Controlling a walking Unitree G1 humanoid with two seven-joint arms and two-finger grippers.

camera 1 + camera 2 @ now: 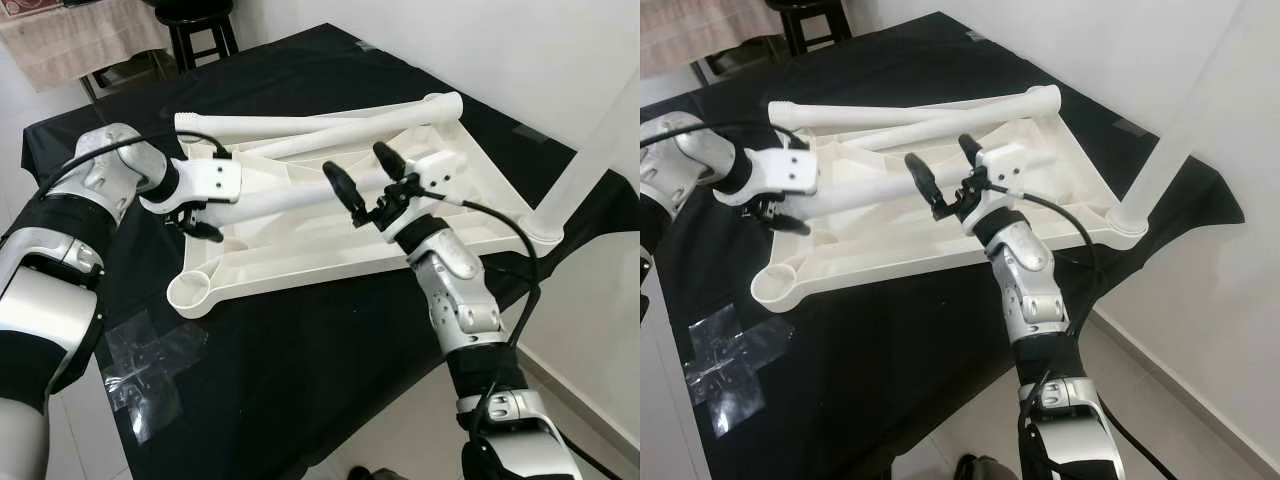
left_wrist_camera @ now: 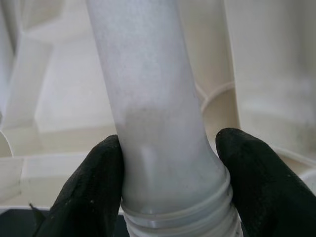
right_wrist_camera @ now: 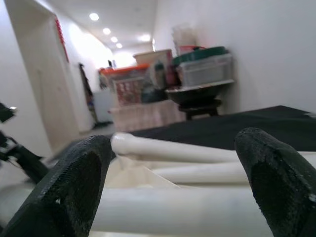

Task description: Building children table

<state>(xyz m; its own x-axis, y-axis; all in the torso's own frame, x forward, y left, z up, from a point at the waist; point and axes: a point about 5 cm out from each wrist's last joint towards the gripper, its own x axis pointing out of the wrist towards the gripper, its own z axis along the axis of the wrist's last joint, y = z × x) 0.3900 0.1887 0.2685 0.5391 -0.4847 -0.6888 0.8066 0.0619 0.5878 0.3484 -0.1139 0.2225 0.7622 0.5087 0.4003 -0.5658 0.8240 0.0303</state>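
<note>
Surface: a table covered with a black cloth [image 1: 300, 370]; it carries all the white parts.
Tabletop: one white plastic tabletop [image 1: 300, 262] lies upside down on the cloth, its ribs facing up. One round leg socket [image 1: 188, 296] is open at the corner nearest to the robot's left arm.
Legs, count: four white tubes can be seen. One leg [image 1: 290, 195] is held across the tabletop. Two loose legs [image 1: 320, 125] lie along the far edge of the tabletop, touching one another. One more leg [image 1: 585, 170] stands upright in the near right corner socket.
Left end effector [image 1: 200, 222]: its two black fingers [image 2: 94, 187] are closed around the held leg, one on each side, just above the threaded end [image 2: 182, 224] of the tube.
Right end effector [image 1: 366, 172]: fingers spread wide and holding nothing; it hovers above the other end of the held leg, with the tube under the gap between the fingers.
In the way: the standing leg rises close beside the right arm, and the two loose legs lie just behind the right end effector.
Around: a piece of clear tape [image 1: 150, 365] is stuck on the cloth near the left arm. One dark stool [image 1: 200, 28] stands behind the surface. A white wall [image 1: 520, 50] runs along the right side. Down the hallway, storage boxes [image 3: 202, 66] are stacked on a stand.
</note>
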